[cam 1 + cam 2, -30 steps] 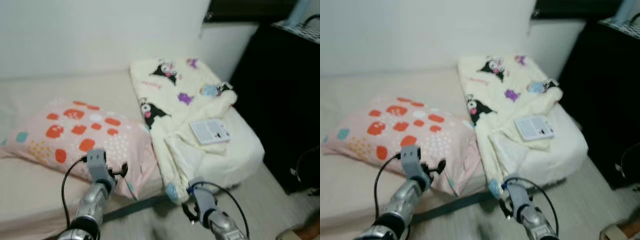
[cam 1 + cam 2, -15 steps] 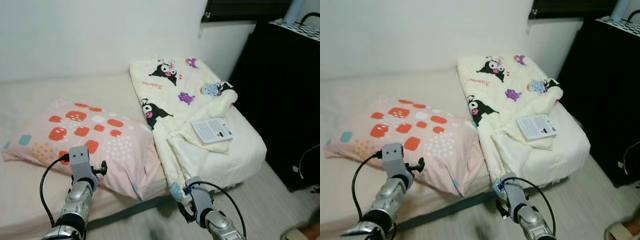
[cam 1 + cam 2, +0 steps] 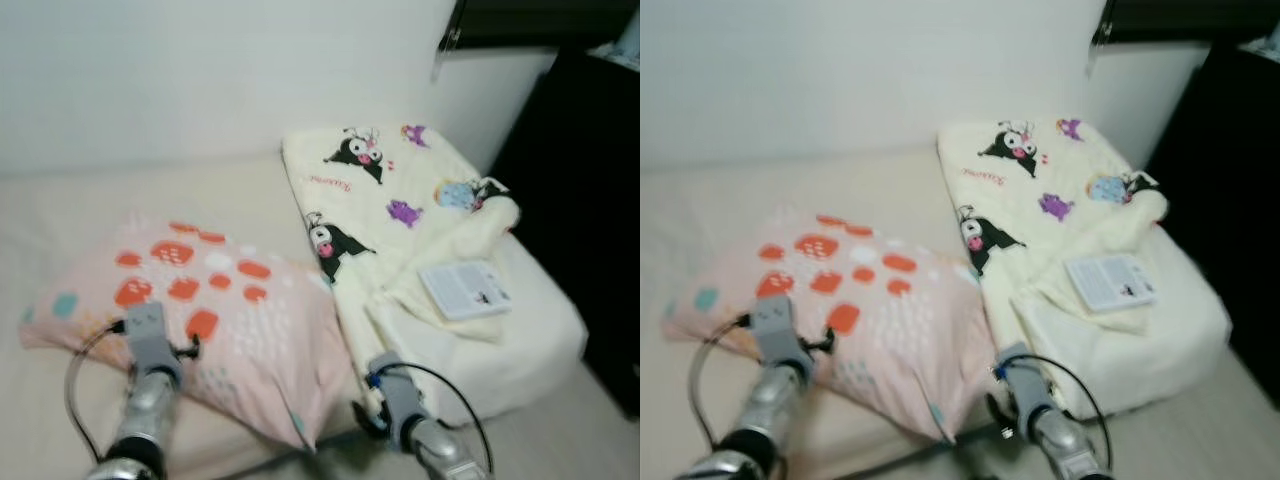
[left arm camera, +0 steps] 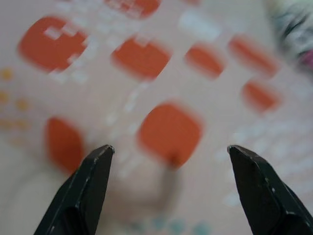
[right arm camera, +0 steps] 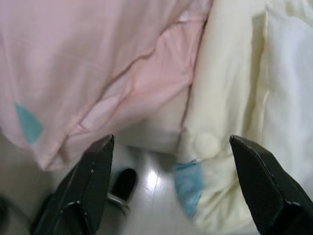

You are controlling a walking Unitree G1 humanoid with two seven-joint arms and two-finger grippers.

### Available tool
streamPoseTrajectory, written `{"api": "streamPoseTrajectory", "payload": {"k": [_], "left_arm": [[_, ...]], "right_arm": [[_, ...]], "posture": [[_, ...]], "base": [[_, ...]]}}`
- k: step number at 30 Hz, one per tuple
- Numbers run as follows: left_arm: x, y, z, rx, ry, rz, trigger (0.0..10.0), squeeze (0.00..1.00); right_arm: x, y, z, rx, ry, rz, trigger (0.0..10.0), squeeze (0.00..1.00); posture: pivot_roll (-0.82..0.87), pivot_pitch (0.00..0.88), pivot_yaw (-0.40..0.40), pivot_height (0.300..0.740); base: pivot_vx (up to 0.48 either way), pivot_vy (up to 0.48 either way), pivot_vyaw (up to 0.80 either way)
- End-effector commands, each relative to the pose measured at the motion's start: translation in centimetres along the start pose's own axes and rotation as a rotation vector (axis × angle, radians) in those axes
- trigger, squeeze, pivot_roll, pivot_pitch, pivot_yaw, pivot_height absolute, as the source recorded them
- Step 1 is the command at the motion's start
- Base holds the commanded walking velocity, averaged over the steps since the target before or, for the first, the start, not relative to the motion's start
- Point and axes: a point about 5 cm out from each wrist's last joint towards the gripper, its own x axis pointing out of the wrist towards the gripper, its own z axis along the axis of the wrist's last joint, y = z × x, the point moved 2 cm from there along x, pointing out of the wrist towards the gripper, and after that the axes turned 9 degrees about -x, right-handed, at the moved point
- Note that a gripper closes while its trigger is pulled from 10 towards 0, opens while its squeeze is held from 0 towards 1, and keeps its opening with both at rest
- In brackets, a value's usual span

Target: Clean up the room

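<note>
My left jaws (image 4: 168,188) are spread wide and hold nothing; they hover just above the pink pillow (image 3: 210,310) with orange spots, which lies on the bed (image 3: 120,200) near its front edge. My right jaws (image 5: 168,188) are spread apart too and empty, low at the front of the bed, over the place where the pillow's corner meets the hanging edge of the cream blanket (image 3: 400,210) with cartoon figures, with the floor (image 5: 146,183) below. A small booklet (image 3: 465,290) rests on the folded part of this blanket, close to the mattress side. I think the first danger is the pillow itself: it is soft, so if I close on only a thin fold of the cover, the fabric may slip out, or the pillow may hang and drag off the edge to the floor. The second danger is on my right: the blanket and the pillow corner are touching there, so I could pinch both by mistake, and pulling the blanket would slide the booklet down. The head views are also a little blurred, so my aim may not be exact.
</note>
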Motion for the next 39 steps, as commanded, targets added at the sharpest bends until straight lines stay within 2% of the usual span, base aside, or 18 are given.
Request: {"api": "streamPoseTrajectory", "payload": {"k": [1,6,10,11,14,16,17,20,21,22,23,24,25,29,31,32,34,39], "left_arm": [[-0.5,1.3,-1.2,-0.001,0.053,0.023,10.0,0.00],[-0.6,0.6,-2.5,-0.005,0.130,-0.024,10.0,0.00],[-0.8,1.7,-2.6,-0.008,0.137,0.046,10.0,0.00],[-0.9,3.0,-2.7,-0.004,0.146,0.126,10.0,0.00],[-1.2,4.4,-2.8,0.012,0.160,0.209,10.0,0.00],[-1.2,4.4,-2.8,0.012,0.160,0.209,10.0,0.00],[-1.4,5.2,-2.9,0.021,0.169,0.256,10.0,0.00],[-1.7,5.9,-3.1,0.001,0.181,0.291,10.0,0.00],[-1.8,6.2,-3.2,-0.016,0.189,0.311,10.0,0.00],[-1.7,5.8,-3.5,-0.125,0.193,0.290,10.0,0.00],[-1.7,5.8,-3.5,-0.125,0.193,0.290,10.0,0.00],[-1.6,5.3,-3.6,-0.186,0.192,0.261,10.0,0.00],[-1.3,4.1,-3.5,-0.310,0.179,0.195,10.0,0.00],[-1.2,3.8,-3.5,-0.360,0.170,0.181,10.0,0.00],[-1.2,4.0,-3.3,-0.424,0.156,0.191,10.0,0.00],[-1.2,4.0,-3.2,-0.483,0.145,0.178,10.0,1.00],[-1.1,3.9,-3.0,-0.569,0.122,0.154,10.0,1.00],[-0.7,3.8,-1.8,-0.691,0.049,0.102,10.0,1.00]], "right_arm": [[0.2,0.0,0.7,0.000,-0.021,-0.008,10.0,0.00],[0.2,-0.3,0.0,0.009,0.025,-0.036,10.0,0.00],[0.1,-0.3,-0.1,0.038,0.024,-0.049,10.0,0.00],[0.1,-0.4,-0.1,0.047,0.028,-0.053,10.0,0.00],[0.1,-0.4,-0.2,0.049,0.035,-0.051,10.0,0.00],[0.1,-0.4,-0.2,0.049,0.035,-0.051,10.0,0.00],[0.1,-0.4,-0.4,0.057,0.051,-0.054,10.0,0.00],[0.1,-0.5,-0.5,0.068,0.062,-0.059,10.0,0.00],[0.2,-0.5,-0.5,0.077,0.070,-0.063,10.0,0.00],[0.2,-0.6,-0.5,0.087,0.073,-0.066,10.0,0.00],[0.2,-0.6,-0.5,0.087,0.073,-0.066,10.0,0.00],[0.2,-0.6,-0.5,0.095,0.073,-0.070,10.0,0.00],[0.2,-0.7,-0.5,0.110,0.070,-0.072,10.0,0.00],[0.2,-0.7,-0.4,0.115,0.068,-0.074,10.0,0.00],[0.2,-0.8,-0.4,0.125,0.062,-0.073,10.0,0.00],[0.2,-0.8,-0.3,0.127,0.061,-0.074,10.0,0.00],[0.2,-0.8,-0.3,0.132,0.060,-0.074,10.0,0.00],[0.1,-0.8,-0.3,0.145,0.050,-0.071,10.0,0.00]], "posture": [[-0.12,0.130,-0.058,0.740],[-0.12,0.131,-0.053,0.740],[-0.12,0.132,-0.049,0.740],[-0.12,0.132,-0.049,0.740],[-0.12,0.132,-0.049,0.740],[-0.12,0.132,-0.049,0.740],[-0.12,0.132,-0.049,0.740],[-0.12,0.132,-0.049,0.735],[-0.12,0.132,-0.049,0.730],[-0.13,0.133,-0.050,0.725],[-0.13,0.133,-0.050,0.725],[-0.13,0.134,-0.050,0.720],[-0.13,0.133,-0.049,0.710],[-0.13,0.131,-0.048,0.700],[-0.14,0.131,-0.048,0.690],[-0.14,0.131,-0.047,0.685],[-0.15,0.132,-0.048,0.675],[-0.16,0.135,-0.051,0.655]], "base": [[0.000,0.000,0.00],[0.000,0.000,0.00],[0.000,0.000,0.00],[0.000,0.000,0.00],[0.000,0.000,0.00],[0.000,0.000,0.00],[0.000,0.000,0.00],[0.000,0.000,0.00],[0.000,0.000,0.00],[0.000,0.000,0.00],[0.000,0.000,0.00],[0.000,0.000,0.00],[0.000,0.000,0.00],[0.000,0.000,0.00],[0.000,0.000,0.00],[0.000,0.000,0.00],[0.000,0.000,0.00],[0.000,0.000,0.00]]}}
